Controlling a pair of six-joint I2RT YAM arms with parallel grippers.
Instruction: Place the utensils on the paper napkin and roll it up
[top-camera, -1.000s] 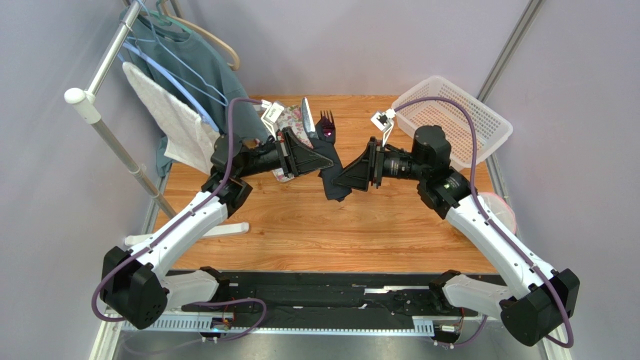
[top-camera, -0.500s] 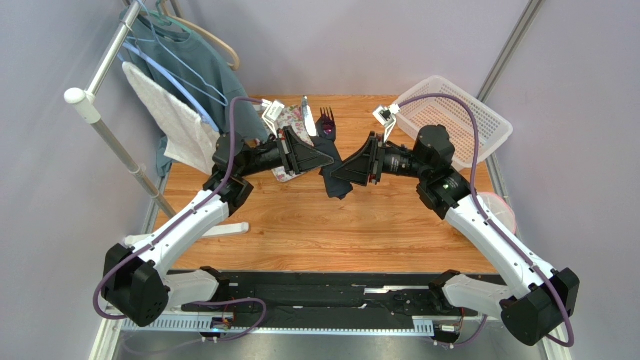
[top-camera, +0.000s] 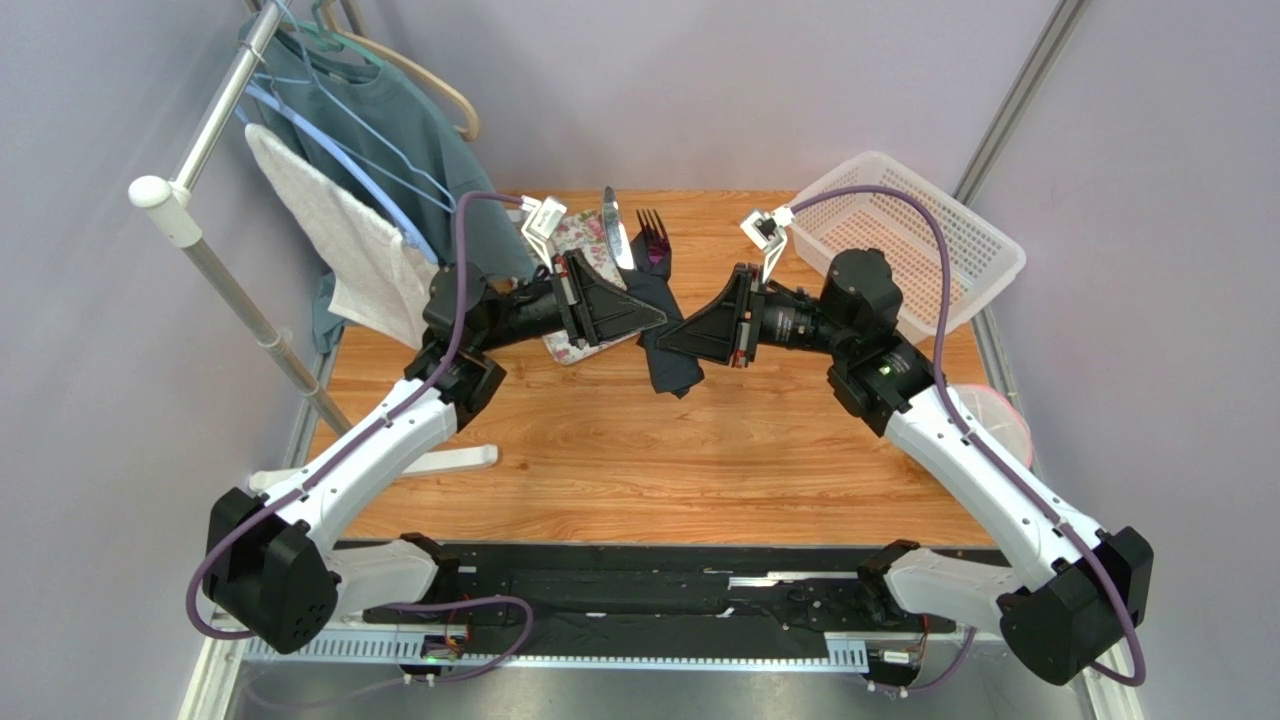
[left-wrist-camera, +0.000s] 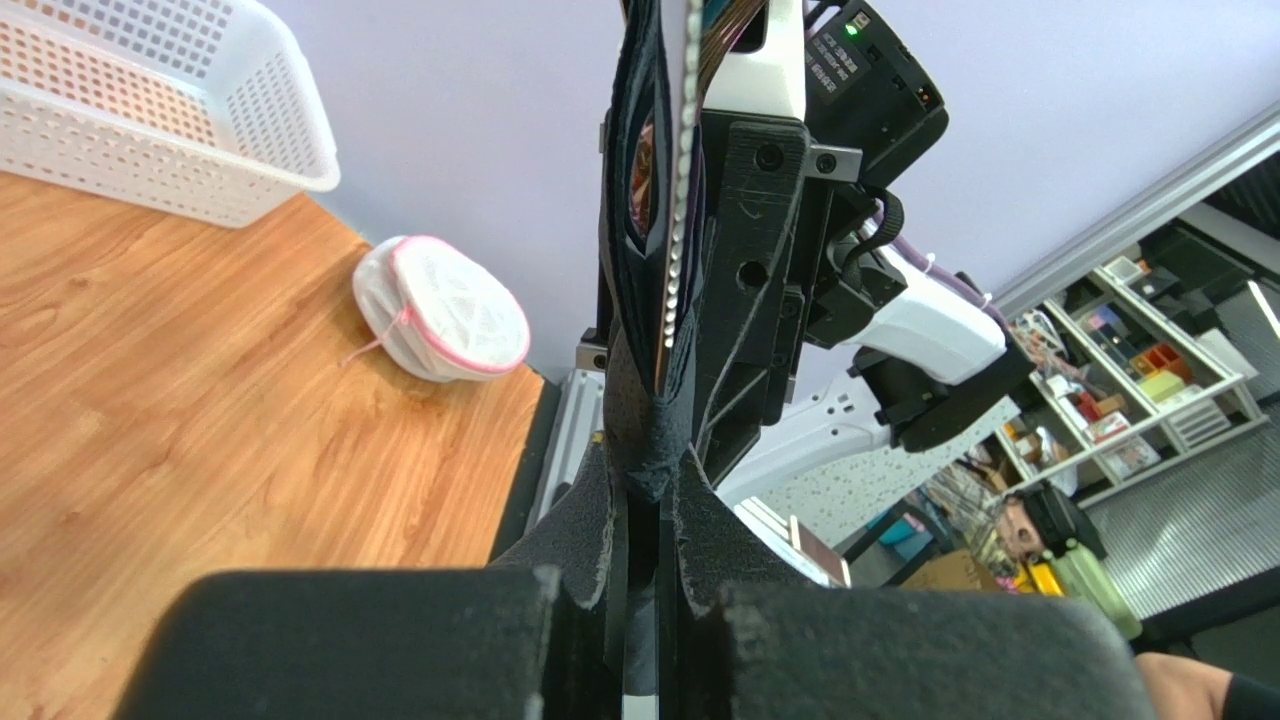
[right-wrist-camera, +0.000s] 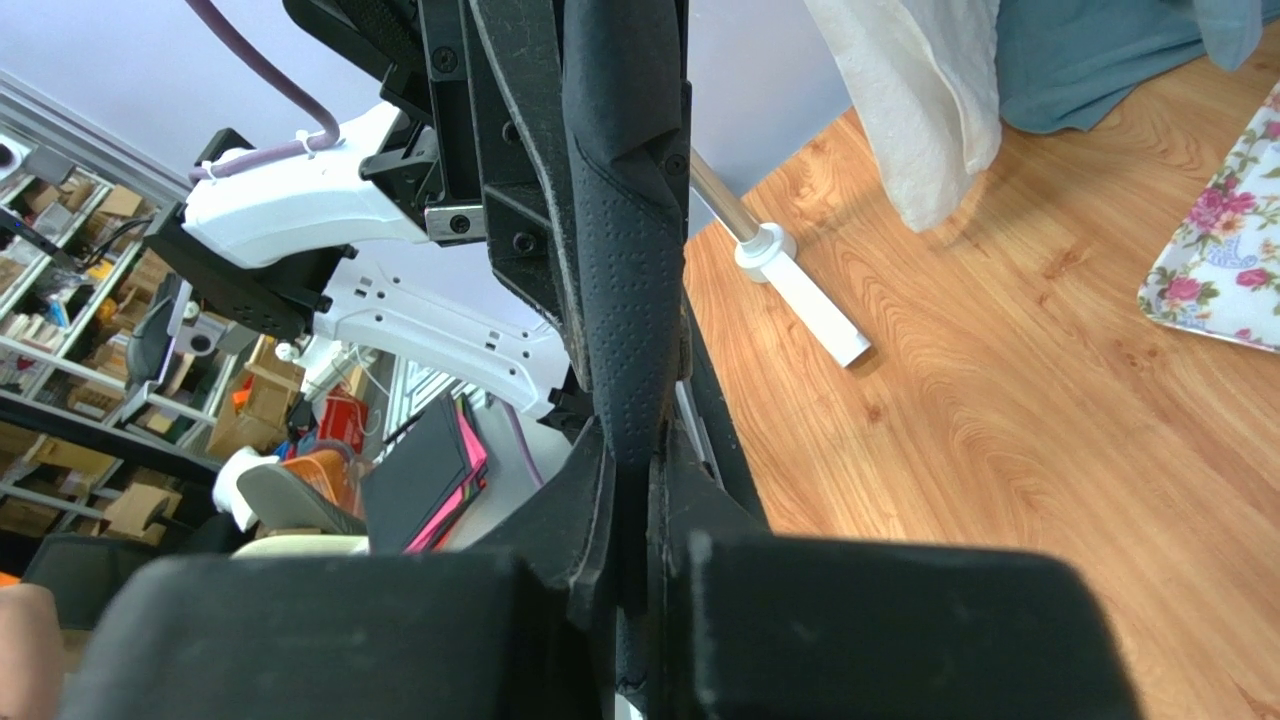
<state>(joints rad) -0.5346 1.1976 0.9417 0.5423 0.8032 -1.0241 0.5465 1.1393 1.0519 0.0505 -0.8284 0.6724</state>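
Note:
The black paper napkin (top-camera: 672, 365) is held up off the table, wrapped round the utensils. Above it the purple fork (top-camera: 652, 231) and the pale grey knife (top-camera: 612, 222) stick out. My left gripper (top-camera: 661, 317) is shut on the napkin (left-wrist-camera: 649, 435) from the left. In the left wrist view the knife's toothed edge (left-wrist-camera: 684, 165) runs up the bundle. My right gripper (top-camera: 670, 341) is shut on the napkin (right-wrist-camera: 624, 240) from the right, jaw to jaw with the left one (left-wrist-camera: 646, 503). My right gripper's jaws (right-wrist-camera: 631, 488) pinch the dark roll.
The floral tray (top-camera: 576, 240) lies behind my left gripper, also showing in the right wrist view (right-wrist-camera: 1225, 225). A white basket (top-camera: 920, 225) stands at the back right. A pink-rimmed mesh pouch (top-camera: 1004, 423) sits at the right edge. A clothes rack (top-camera: 226, 285) with a white towel (top-camera: 353, 240) stands left.
My right gripper has closed on the napkin bundle. The bundle and the left gripper have shifted slightly toward the back.

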